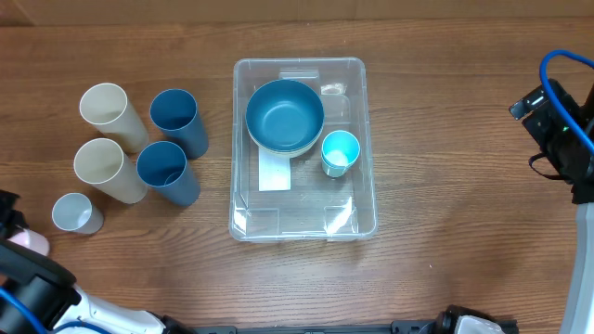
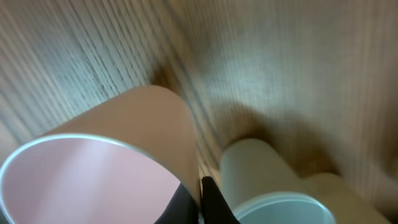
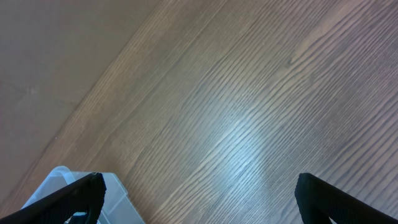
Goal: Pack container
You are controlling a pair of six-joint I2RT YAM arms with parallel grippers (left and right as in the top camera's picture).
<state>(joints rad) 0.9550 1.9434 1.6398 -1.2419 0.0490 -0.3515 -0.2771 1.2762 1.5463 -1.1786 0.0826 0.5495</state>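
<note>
wood tabletop (image 1: pixel 445 167) stretches wide right of container (image 1: pixel 302 211).

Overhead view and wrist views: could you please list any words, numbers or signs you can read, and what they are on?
No text can be read in any view.
Label on the container base: white, too small to tell whether it bears print.
Cups and bowl: no markings visible.

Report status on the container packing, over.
Left gripper shut on pink cup. Right gripper open, beside container. Container holds blue bowl, small blue cup. Nothing blocking.
</note>
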